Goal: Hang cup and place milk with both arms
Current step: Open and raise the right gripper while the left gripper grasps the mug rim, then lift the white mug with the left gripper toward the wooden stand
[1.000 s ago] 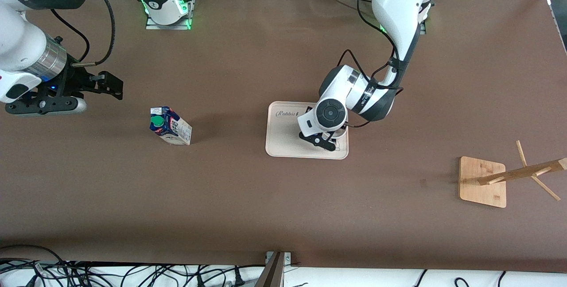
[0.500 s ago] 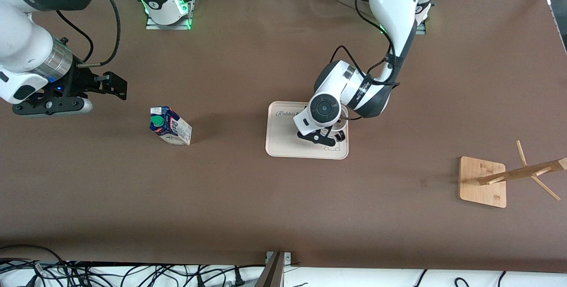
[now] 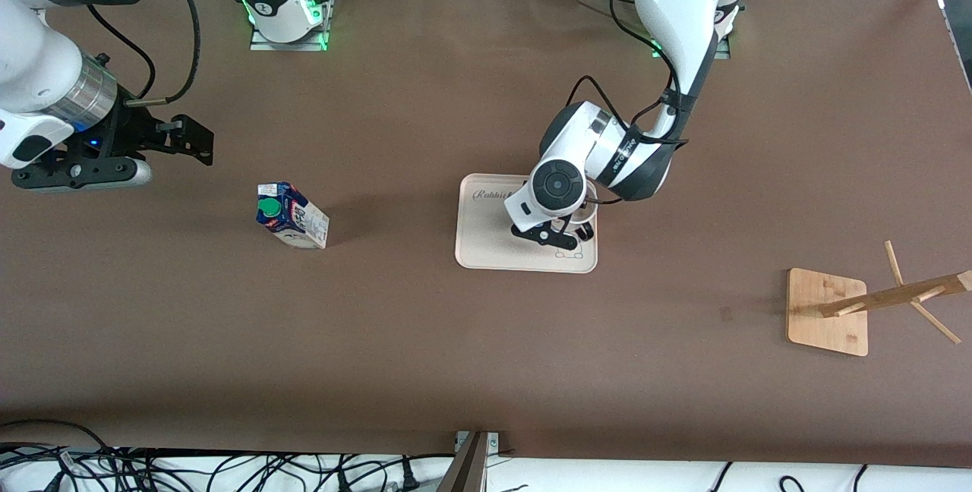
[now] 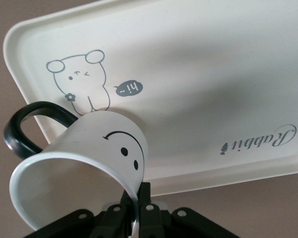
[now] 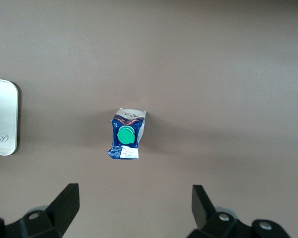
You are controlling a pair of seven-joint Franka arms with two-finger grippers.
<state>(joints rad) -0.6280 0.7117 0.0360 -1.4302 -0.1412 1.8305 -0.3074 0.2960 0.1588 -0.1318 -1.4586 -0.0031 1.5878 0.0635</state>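
The left gripper (image 4: 135, 210), at the left wrist view's bottom centre, is clamped on the rim of the small white smiley-faced mug (image 4: 84, 163), tilted over the cream rectangular tray (image 3: 486, 245). Lifting toward the wooden peg rack (image 3: 873, 302) looks next. The right gripper (image 5: 134, 206), fingers apart, hangs over the blue gable-top milk carton (image 5: 126, 140).

The small white ceramic mug (image 4: 84, 163) has a thin black loop handle and a black smiley face on its side. The cream rectangular tray (image 3: 486, 245) carries a grey bear drawing and the grey word "Rabbit". The small gable-top milk carton (image 3: 292, 216) is dark blue and white, with a round green cap. The table (image 3: 425, 340) is plain brown. The rack (image 3: 828, 310) is light wood. Both arms are white with dark grey bands.
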